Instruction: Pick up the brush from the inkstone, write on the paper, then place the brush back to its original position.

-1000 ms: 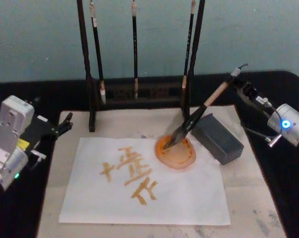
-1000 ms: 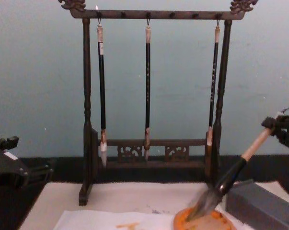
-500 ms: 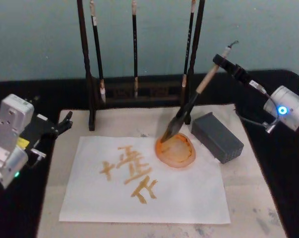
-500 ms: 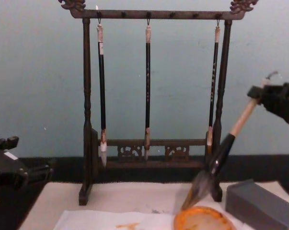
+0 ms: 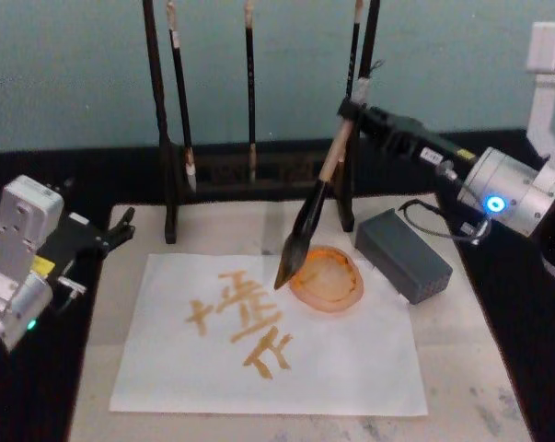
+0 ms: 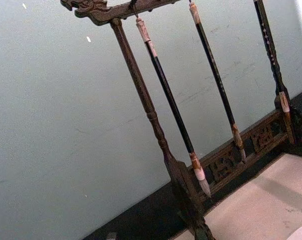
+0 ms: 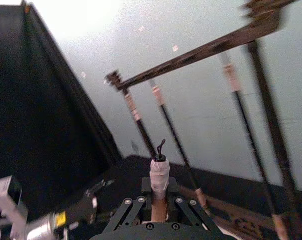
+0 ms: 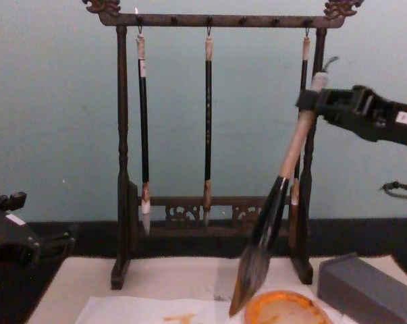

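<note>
**Brush (image 5: 316, 204) Being Lifted Clear of Inkstone (image 5: 352, 293)**

Compared with one second ago, the brush is being carried higher and toward the robot's left. Its bristles, which were then resting in the inkstone, are now being held in the air. The right gripper (image 5: 351, 109) is being positioned closer to the brush rack (image 5: 171, 184).

The handle is being pinched just below the white end cap by the right gripper's jaws, which are closed against both sides of it. The brush is being held tilted, with its upper end toward the robot's right and its bristle tip lowest. In the head view the tip is being held over the paper (image 5: 351, 368), just beside the inkstone's left rim. In the chest view it is hanging just above and left of that rim, touching nothing.

The paper, marked with orange characters (image 5: 240, 322), is lying on the felt mat (image 5: 461, 368). The inkstone is sitting at the paper's far right corner, with a grey block (image 5: 403, 255) just beside it. The left gripper (image 5: 122, 227) is being kept parked at the mat's left edge, its jaws spread open.
</note>
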`<move>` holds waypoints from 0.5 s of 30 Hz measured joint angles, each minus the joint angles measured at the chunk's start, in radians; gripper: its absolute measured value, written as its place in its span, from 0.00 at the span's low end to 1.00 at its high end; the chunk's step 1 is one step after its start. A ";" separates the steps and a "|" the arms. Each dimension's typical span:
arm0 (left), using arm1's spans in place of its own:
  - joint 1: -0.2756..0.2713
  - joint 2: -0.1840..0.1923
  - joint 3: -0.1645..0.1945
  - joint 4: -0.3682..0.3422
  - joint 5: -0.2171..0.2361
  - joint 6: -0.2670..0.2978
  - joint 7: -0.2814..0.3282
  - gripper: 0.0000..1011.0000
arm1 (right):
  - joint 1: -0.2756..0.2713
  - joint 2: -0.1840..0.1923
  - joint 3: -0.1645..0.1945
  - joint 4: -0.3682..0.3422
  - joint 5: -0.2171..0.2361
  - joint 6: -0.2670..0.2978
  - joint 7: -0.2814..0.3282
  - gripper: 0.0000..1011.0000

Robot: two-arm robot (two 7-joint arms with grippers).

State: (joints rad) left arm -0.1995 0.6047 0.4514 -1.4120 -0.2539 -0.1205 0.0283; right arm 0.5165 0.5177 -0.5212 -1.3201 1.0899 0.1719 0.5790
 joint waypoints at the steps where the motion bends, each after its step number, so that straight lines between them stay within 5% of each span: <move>1: 0.000 0.000 0.000 0.000 0.000 0.000 0.000 1.00 | -0.001 0.005 -0.006 -0.012 -0.011 0.000 -0.004 0.17; 8: 0.000 0.000 0.000 0.000 0.000 0.000 0.000 1.00 | -0.012 0.048 -0.051 -0.103 -0.094 0.009 -0.020 0.17; 15: 0.000 0.000 0.000 0.000 0.000 0.000 0.000 1.00 | -0.039 0.072 -0.060 -0.170 -0.138 0.008 -0.036 0.17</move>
State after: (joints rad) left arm -0.1995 0.6047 0.4514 -1.4119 -0.2539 -0.1206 0.0283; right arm 0.4780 0.5900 -0.5809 -1.4904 0.9523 0.1794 0.5433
